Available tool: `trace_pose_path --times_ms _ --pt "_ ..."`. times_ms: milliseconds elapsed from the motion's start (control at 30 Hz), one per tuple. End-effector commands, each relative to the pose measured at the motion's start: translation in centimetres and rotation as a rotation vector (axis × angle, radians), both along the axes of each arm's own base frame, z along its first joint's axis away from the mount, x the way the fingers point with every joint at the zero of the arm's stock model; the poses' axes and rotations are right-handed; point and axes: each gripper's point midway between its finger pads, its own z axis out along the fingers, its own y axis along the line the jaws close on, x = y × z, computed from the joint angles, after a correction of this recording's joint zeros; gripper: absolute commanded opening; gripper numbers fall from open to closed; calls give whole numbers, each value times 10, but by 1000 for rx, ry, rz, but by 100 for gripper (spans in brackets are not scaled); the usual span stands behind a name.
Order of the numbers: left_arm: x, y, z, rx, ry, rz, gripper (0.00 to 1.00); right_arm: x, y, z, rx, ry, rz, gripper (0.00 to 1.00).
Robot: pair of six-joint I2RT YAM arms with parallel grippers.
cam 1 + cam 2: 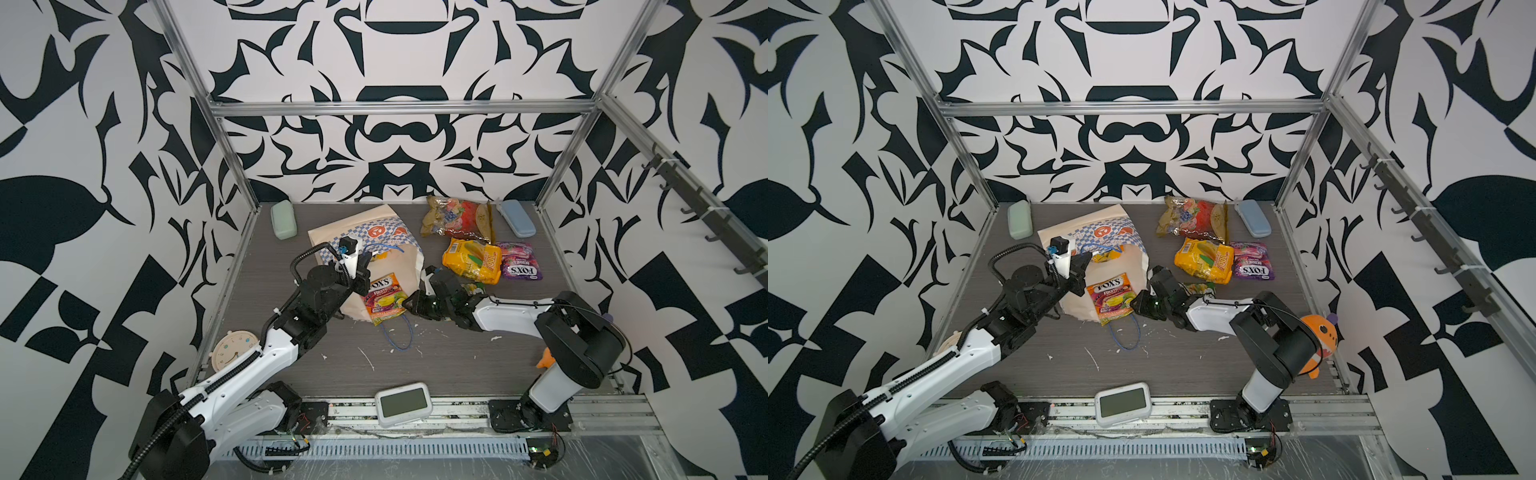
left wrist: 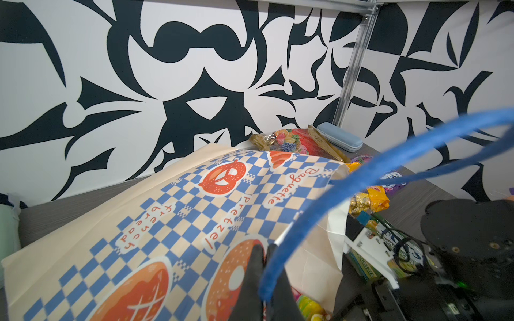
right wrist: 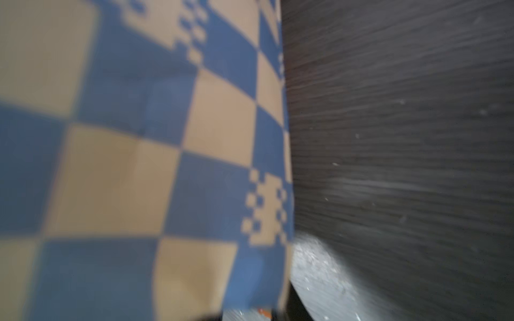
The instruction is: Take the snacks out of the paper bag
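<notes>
**Fig.** The paper bag (image 1: 357, 226) lay on its side mid-counter (image 1: 436, 365), long axis running back to front and mouth facing the near right. The left tool (image 2: 265, 258) was pinched shut on the blue cord handle (image 2: 389, 159). The right tool (image 1: 415, 305) sat at the mouth beside the orange-pink packet (image 1: 384, 297), partly open. Advised: hold the handle raised and draw the packet out along that axis.

Bright, even light, soft shadows; top views bow at edges; right wrist view blurred, seemingly out of focus.
</notes>
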Motion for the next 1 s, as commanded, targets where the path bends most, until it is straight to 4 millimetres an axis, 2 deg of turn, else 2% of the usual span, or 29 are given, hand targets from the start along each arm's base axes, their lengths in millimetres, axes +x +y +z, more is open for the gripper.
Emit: trace_pose_path --times_ms 0,233,400,600,733,833,967 --pt "0 -2 5 -22 -10 -11 0 16 21 29 114 -94 -4 32" --pt "0 -5 3 -28 -5 -21 0 27 29 19 158 -128 -50 35" --pt "-1 -5 5 -32 -9 -28 0 33 31 -4 140 -100 -93 43" --pt "-4 -3 7 -33 -12 -29 0 39 55 -15 254 -76 -75 45" --pt "-5 -3 9 -38 -15 -30 0 42 64 -16 253 -108 -65 35" --pt "-5 -3 9 -39 -14 -35 0 49 60 -12 260 -145 -117 18" --pt "-6 -3 9 -41 -14 -38 0 57 54 -3 270 -175 -174 5"
